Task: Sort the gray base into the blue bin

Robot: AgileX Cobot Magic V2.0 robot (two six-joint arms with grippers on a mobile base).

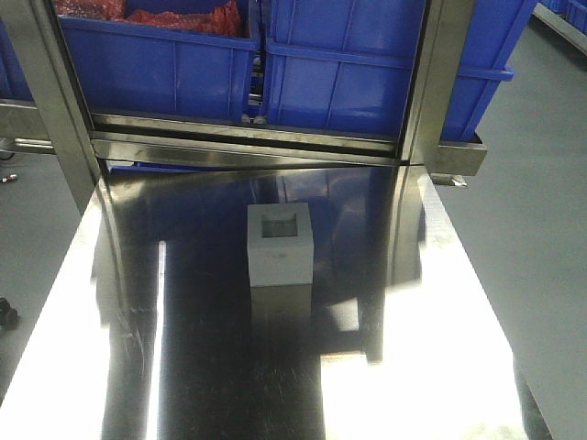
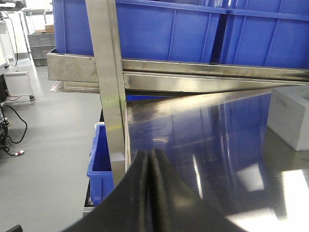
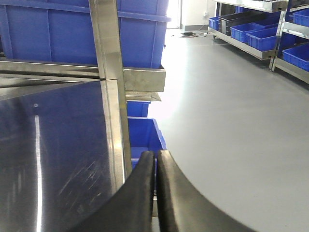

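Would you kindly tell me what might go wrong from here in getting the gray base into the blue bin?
Both the left claw and right claw are shut; reaching the gray base unopened would likely shove it across the glossy steel table. The blue bin sits behind steel uprights, which a carrying arm might strike.

Overhead light throws hard white glare over the steel table [image 1: 64, 367] at near left and near right. Its middle stays dark and faintly mirrors the gray base [image 1: 280, 257]. On the right, the far floor [image 3: 193, 72] stays plain gray. Everything looks slightly soft.
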